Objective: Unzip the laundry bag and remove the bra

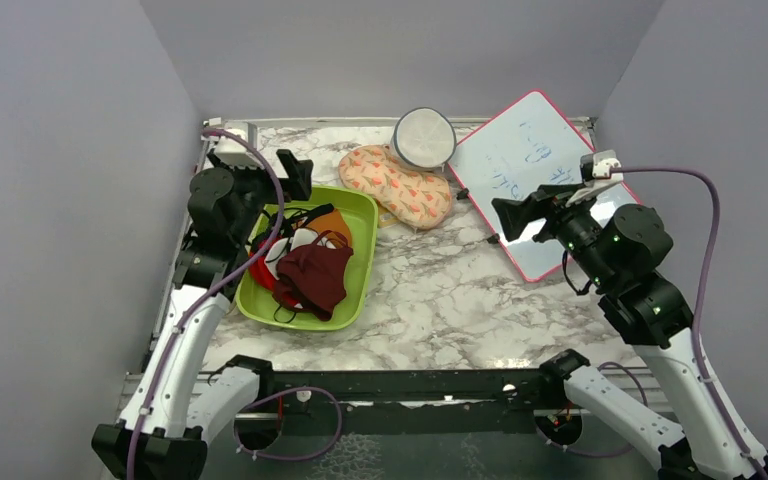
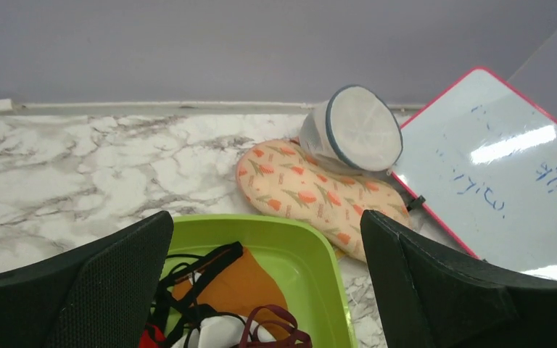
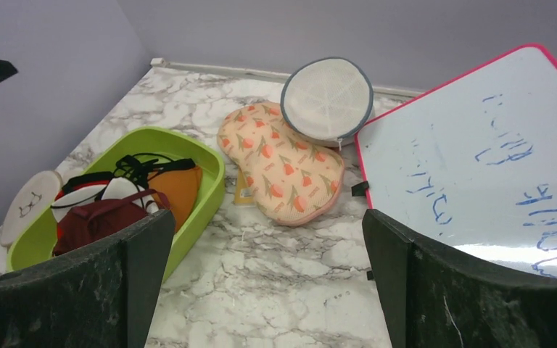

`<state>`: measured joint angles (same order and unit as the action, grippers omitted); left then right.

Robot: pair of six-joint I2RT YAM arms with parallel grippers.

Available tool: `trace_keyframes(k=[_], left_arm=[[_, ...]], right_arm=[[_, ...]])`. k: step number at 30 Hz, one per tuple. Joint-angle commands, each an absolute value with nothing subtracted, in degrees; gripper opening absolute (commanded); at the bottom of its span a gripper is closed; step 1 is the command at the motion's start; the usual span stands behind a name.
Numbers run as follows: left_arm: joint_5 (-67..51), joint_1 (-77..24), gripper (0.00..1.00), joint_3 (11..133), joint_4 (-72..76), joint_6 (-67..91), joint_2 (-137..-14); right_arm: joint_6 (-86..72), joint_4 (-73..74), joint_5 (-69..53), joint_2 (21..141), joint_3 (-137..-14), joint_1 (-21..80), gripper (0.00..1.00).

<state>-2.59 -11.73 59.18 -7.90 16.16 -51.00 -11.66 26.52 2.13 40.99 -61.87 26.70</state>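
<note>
The left gripper (image 2: 265,221) and the right gripper (image 3: 268,217) are both hanging wide open, holding nothing. The laundry bag (image 2: 319,196) is lying ahead of both. A round white disc (image 2: 359,129) is leaning on its far end.

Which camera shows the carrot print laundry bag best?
Right wrist: the laundry bag lies large and central, almost wholly visible. Left wrist shows it too, its far end behind the white disc. Top view shows it small.

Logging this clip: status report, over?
Left gripper, right gripper open, empty. Laundry bag shut, untouched, bra unseen. White disc leans on bag's far end.
</note>
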Motion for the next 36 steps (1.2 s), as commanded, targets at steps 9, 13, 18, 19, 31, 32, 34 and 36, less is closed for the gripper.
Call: trace_keyframes(k=[9,13,18,19,31,32,34,36], left_arm=[[-10.87,-17.16,0.99,50.97,3.95,16.42,-60.27],[-13.0,-19.35,0.99,50.09,5.77,16.27,-62.84],[-14.85,-22.05,0.99,49.94,7.35,15.84,-64.7],[-15.08,-22.59,0.99,49.97,7.54,15.71,-64.87],[-15.31,-27.37,0.99,49.77,9.33,14.87,-63.76],[-15.27,-27.49,0.99,49.71,9.41,14.85,-63.56],[-15.06,-27.59,0.99,49.62,9.61,14.81,-63.32],[-14.76,-27.72,0.99,49.44,9.77,14.91,-63.08]], right_arm=[[-15.69,22.63,2.01,47.74,-55.27,30.83,1.0],[-18.01,18.21,-0.58,54.76,-52.92,31.51,1.0],[-24.64,12.48,-2.61,66.89,-52.67,31.78,1.0],[-26.33,11.23,-3.37,69.55,-52.95,31.69,1.0],[-45.78,-10.4,-9.98,92.35,-49.76,23.93,0.92],[-46.6,-11.94,-9.65,93.68,-49.51,23.75,0.92],[-47.58,-15.54,-9.34,96.47,-49.21,23.51,0.92],[-48.41,-17.29,-9.67,99.43,-49.9,22.92,0.9]])
